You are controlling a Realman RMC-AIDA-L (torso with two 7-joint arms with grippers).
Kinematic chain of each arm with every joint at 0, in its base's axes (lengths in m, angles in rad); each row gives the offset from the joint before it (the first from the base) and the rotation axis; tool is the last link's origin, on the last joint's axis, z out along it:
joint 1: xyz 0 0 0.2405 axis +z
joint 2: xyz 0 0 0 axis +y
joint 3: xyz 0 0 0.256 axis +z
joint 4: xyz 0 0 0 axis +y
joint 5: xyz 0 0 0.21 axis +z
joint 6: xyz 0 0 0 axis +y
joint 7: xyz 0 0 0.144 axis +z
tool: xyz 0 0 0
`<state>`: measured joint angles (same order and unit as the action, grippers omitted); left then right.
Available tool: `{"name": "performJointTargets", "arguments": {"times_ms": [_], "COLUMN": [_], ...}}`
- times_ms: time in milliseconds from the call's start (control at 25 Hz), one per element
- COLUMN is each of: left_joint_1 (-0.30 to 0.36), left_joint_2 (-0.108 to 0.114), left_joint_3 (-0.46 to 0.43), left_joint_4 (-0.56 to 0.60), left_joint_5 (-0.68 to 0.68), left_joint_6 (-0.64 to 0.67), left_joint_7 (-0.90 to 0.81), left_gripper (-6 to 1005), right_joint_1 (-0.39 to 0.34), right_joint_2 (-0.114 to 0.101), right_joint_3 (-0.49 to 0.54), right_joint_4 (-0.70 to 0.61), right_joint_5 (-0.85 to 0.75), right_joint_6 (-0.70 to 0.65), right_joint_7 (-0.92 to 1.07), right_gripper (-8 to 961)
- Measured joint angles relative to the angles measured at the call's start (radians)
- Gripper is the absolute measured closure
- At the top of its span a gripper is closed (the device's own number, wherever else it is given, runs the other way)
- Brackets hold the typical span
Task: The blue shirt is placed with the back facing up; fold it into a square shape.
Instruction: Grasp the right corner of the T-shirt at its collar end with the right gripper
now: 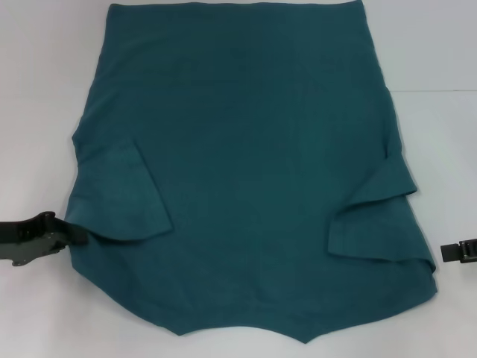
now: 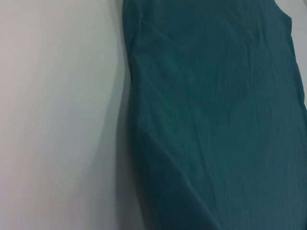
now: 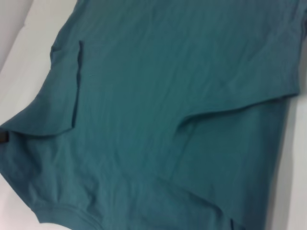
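Head view, blue shirt (image 1: 246, 149) spread flat on white table (image 1: 37, 112), sleeves folded inward

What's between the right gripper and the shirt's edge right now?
Only bare white table. In the head view the right gripper sits just off the blue shirt beside its folded-in sleeve, not touching. The left gripper is already at the opposite edge.
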<state>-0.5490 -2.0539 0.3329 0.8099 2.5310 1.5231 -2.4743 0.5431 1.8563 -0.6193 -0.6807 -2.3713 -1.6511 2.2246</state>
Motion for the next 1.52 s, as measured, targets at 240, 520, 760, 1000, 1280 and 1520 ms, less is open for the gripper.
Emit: {"name": "performJointTargets", "arguments": {"times_ms": [240, 520, 760, 1000, 1280, 1520], "left_joint_1": [0.005, 0.007, 0.006, 0.005, 0.004, 0.006], "left_joint_2": [0.0, -0.001, -0.002, -0.002, -0.002, -0.002], "left_joint_3": [0.0, -0.002, -0.002, -0.002, -0.001, -0.002], "left_joint_4": [0.0, 0.0, 0.0, 0.0, 0.0, 0.0], "left_joint_5": [0.0, 0.0, -0.002, -0.002, -0.002, -0.002], "left_joint_6": [-0.002, -0.002, -0.003, -0.003, -0.007, -0.011], "left_joint_7": [0.0, 0.0, 0.0, -0.002, -0.002, -0.005], "left_gripper": [966, 959, 954, 948, 942, 936], "right_joint_1": [0.006, 0.018, 0.024, 0.03, 0.044, 0.062], "right_joint_2": [0.013, 0.042, 0.059, 0.068, 0.072, 0.081], "right_joint_3": [-0.006, -0.014, -0.015, -0.04, -0.053, -0.071], "right_joint_4": [-0.001, 0.004, 0.005, 0.008, 0.038, 0.061], "right_joint_5": [-0.055, -0.096, -0.097, -0.097, -0.097, -0.097], "right_joint_6": [0.016, 0.082, 0.1, 0.111, 0.126, 0.136], "right_joint_7": [0.002, -0.008, -0.007, 0.003, 0.016, 0.018], "right_gripper": [298, 237, 289, 304, 321, 336]}}
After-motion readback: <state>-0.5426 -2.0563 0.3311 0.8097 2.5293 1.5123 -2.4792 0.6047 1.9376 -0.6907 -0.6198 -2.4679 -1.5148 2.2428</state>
